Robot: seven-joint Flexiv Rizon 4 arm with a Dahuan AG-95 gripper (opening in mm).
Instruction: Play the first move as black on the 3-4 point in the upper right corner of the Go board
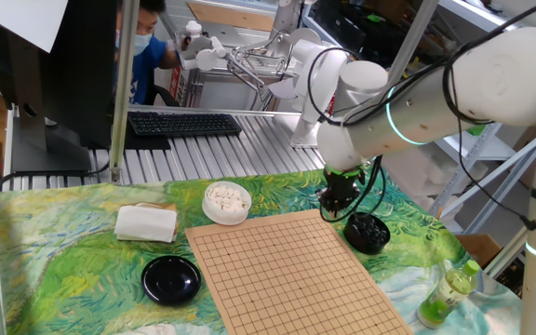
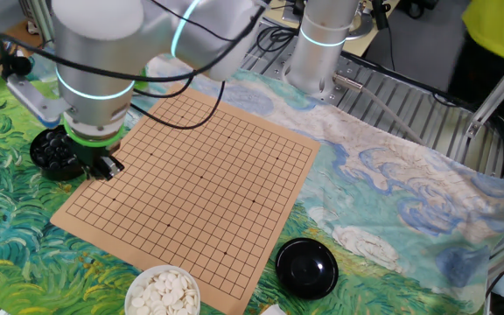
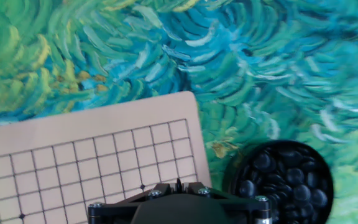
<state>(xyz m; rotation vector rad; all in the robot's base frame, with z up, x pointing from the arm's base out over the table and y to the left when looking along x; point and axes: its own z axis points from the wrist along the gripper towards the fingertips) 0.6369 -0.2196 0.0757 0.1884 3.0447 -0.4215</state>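
The wooden Go board (image 1: 277, 270) lies on the painted cloth with no stones on it; it also shows in the other fixed view (image 2: 199, 175) and the hand view (image 3: 73, 162). A black bowl of black stones (image 1: 368, 233) stands just off the board's corner, seen too in the other fixed view (image 2: 55, 153) and the hand view (image 3: 284, 177). My gripper (image 1: 336, 207) hovers over that board corner, next to the bowl. In the hand view the gripper (image 3: 178, 183) has its jaws together on a thin dark sliver, a black stone seen edge-on. The corner's star dot (image 3: 143, 186) lies just left of the fingertips.
A white bowl of white stones (image 1: 226, 201) stands at the board's far edge. A black lid (image 1: 171, 278) and a folded white cloth (image 1: 145, 222) lie left of the board. A green bottle (image 1: 448, 291) stands at the front right. A keyboard and a person are behind the table.
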